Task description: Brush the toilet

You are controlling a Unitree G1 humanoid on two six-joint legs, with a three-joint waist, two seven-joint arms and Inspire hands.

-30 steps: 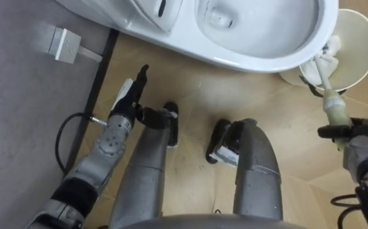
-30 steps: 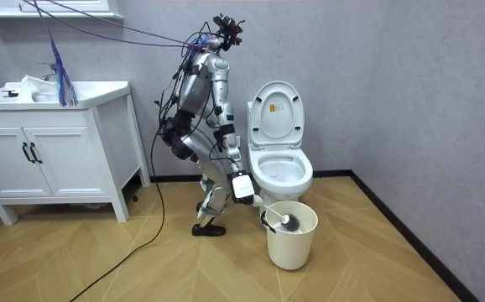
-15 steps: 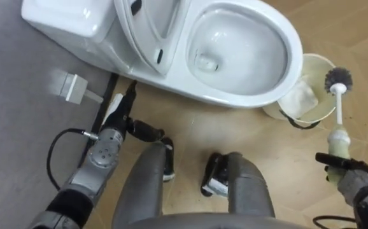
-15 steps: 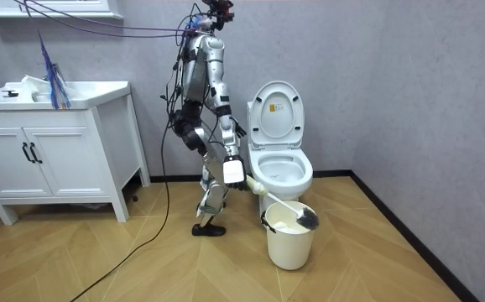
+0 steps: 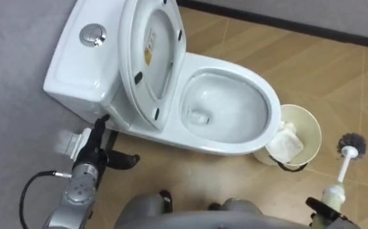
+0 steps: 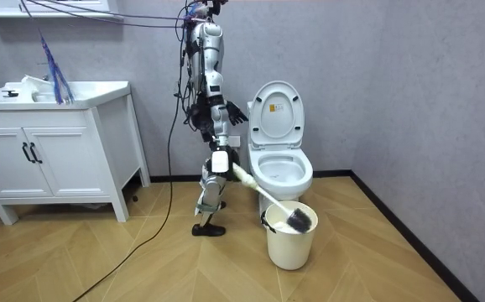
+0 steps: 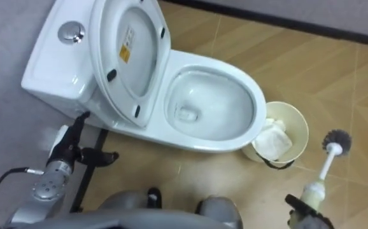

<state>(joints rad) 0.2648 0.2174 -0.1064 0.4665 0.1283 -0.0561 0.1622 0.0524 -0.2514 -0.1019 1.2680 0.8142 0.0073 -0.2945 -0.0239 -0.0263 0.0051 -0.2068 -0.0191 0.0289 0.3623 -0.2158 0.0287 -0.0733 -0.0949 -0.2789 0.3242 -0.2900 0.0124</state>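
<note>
The white toilet (image 5: 230, 62) stands with its lid and seat raised against the tank, and the bowl is open below me. My right hand (image 5: 329, 215) sits at the lower right, shut on the cream handle of the toilet brush (image 5: 343, 166). The brush's dark bristle head (image 5: 351, 144) points up and away, to the right of the cream bin (image 5: 314, 130). In the room view the brush head (image 6: 299, 220) hangs just over the bin's rim. My left hand (image 5: 93, 150) hangs open beside the toilet's tank, with straight fingers, and holds nothing.
The bin (image 6: 291, 245) holds crumpled white paper and stands against the front right of the toilet. A white vanity cabinet (image 6: 54, 155) is at the room view's left. The grey wall lies behind the tank, and wooden floor lies to the right.
I have straightened from a deep bend to standing, so the whole toilet has come into the eye views. The brush head has come up out of the bin.
</note>
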